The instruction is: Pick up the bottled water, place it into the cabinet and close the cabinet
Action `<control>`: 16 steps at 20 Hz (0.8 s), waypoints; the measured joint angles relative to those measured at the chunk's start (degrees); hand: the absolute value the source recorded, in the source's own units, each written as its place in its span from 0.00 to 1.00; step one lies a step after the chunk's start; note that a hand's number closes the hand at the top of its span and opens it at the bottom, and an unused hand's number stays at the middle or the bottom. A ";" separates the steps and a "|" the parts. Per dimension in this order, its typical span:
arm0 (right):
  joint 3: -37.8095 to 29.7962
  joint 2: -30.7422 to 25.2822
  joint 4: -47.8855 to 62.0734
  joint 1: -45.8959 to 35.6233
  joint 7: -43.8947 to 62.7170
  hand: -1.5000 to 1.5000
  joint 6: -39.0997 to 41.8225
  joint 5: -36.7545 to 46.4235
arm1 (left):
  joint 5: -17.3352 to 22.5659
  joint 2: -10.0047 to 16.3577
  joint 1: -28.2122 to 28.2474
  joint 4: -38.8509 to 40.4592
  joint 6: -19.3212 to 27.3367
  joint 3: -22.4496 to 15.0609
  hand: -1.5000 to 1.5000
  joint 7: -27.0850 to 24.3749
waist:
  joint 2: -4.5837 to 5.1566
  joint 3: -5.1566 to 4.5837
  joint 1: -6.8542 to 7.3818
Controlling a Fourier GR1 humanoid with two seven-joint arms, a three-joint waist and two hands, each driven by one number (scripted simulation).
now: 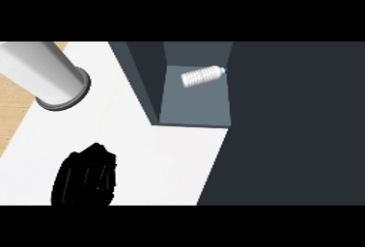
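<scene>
The water bottle (202, 75), white with a blue cap, lies on its side inside the open compartment of the dark grey cabinet (194, 108), cap pointing to the upper right. A wide dark panel (292, 125), apparently the cabinet's door, fills the right side of the view and borders the compartment. My left hand (85, 176) shows as a black shape low at the left over the white counter, fingers up and fairly straight, holding nothing and well away from the bottle. No right hand shows.
A grey cylindrical object slants in from the upper left corner, ending in a dark ring. The white counter (164, 159) stretches between the hand and the cabinet. A strip of wood floor (14, 96) runs along the left edge.
</scene>
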 measured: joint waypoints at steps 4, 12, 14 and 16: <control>0.64 3.75 0.95 -4.95 5.58 1.00 -0.42 0.46 | 0.46 2.78 7.13 -6.07 -1.00 0.72 1.00 -0.74 | 0.10 -0.05 -0.37; 0.83 19.38 5.96 -20.83 17.70 1.00 -2.74 4.49 | 5.32 8.73 18.96 -15.64 -5.95 7.06 1.00 -1.91 | 0.30 -0.03 -0.64; -1.24 23.30 8.94 -24.56 19.69 1.00 -2.88 4.55 | 6.57 9.85 22.19 -17.31 -7.79 8.61 1.00 -2.39 | 0.38 0.00 -0.71; -3.17 26.12 11.76 -28.88 22.15 1.00 -3.66 4.50 | 7.73 10.78 24.64 -17.45 -9.90 10.60 1.00 -3.26 | 0.43 0.01 -0.77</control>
